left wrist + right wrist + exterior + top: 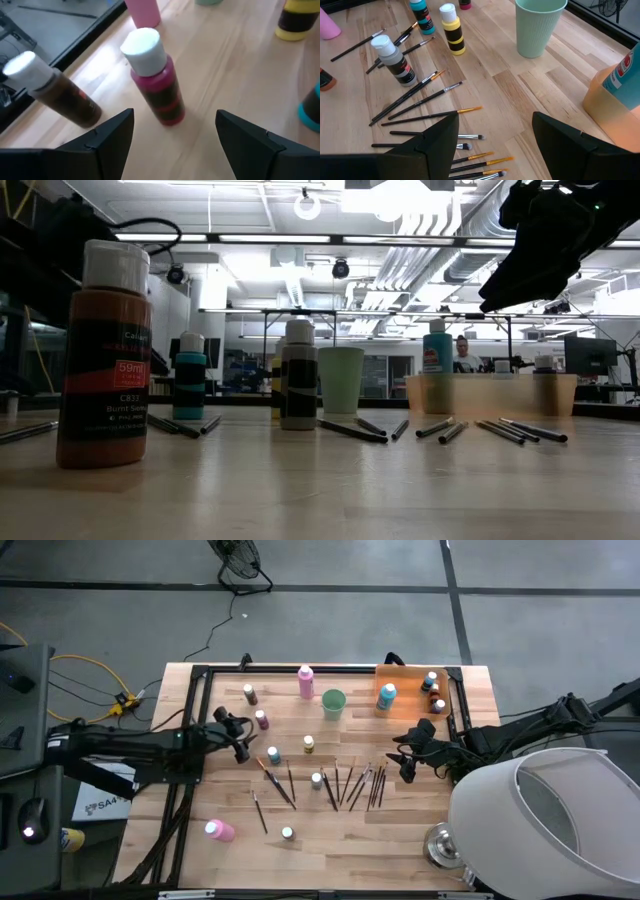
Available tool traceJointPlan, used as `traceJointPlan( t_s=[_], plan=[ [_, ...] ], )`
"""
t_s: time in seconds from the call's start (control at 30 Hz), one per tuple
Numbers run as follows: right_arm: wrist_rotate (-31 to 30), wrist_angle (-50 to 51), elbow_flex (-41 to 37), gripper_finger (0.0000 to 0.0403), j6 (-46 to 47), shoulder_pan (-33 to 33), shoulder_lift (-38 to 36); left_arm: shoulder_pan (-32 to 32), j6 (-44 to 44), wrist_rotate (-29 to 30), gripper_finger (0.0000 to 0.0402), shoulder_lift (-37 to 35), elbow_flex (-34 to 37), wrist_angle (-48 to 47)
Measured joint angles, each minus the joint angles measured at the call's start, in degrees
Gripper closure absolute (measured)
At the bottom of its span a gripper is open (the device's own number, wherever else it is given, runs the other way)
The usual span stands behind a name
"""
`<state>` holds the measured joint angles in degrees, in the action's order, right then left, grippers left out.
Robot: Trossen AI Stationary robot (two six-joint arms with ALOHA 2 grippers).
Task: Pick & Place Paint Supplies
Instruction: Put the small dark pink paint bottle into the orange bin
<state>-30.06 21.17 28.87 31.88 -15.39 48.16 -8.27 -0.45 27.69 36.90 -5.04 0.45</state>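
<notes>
One small magenta bottle with a pale cap stands upright on the counter directly ahead of the left pincer, centred on the gap between its two fingers and just beyond their tips. Its long axis is vertical, though the wrist view shows it leaning because of the camera angle. In the high view this bottle sits just past the left pincer toward the counter's far left part, so the left arm is plainly the nearer one; the right arm is well apart from it.

That left pincer is spread wide, holding nothing and touching nothing. A brown bottle stands just beside the magenta one, on the side toward the counter's edge, close enough that a forward reach should stay centred on the magenta bottle to avoid nudging it.

Over on the right, the right pincer hovers near the orange tray, above the fan of thin dark brushes. Its fingers also stand apart and empty. A light green cup stands beyond them.
</notes>
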Motion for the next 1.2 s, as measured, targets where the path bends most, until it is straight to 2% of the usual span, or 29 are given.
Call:
traceJointPlan(
  t_s=[0.23,0.43,0.63,1.2],
  plan=[
    [0.0,0.0,0.0,0.0157,0.0,0.0,0.0,0.0,-0.3,2.6,0.0126,12.0,-0.1,10.8],
    [0.0,0.0,0.0,0.0157,0.0,0.0,0.0,0.0,-4.1,4.4,0.0126,21.2,-0.2,17.3],
    [0.0,0.0,0.0,0.0157,-0.2,0.0,0.0,0.0,-5.9,5.7,0.0126,29.5,-0.2,27.9],
    [0.0,0.0,0.0,0.0157,-0.2,0.0,0.0,0.0,-12.1,8.9,0.0126,47.9,-0.2,46.0]
  ],
)
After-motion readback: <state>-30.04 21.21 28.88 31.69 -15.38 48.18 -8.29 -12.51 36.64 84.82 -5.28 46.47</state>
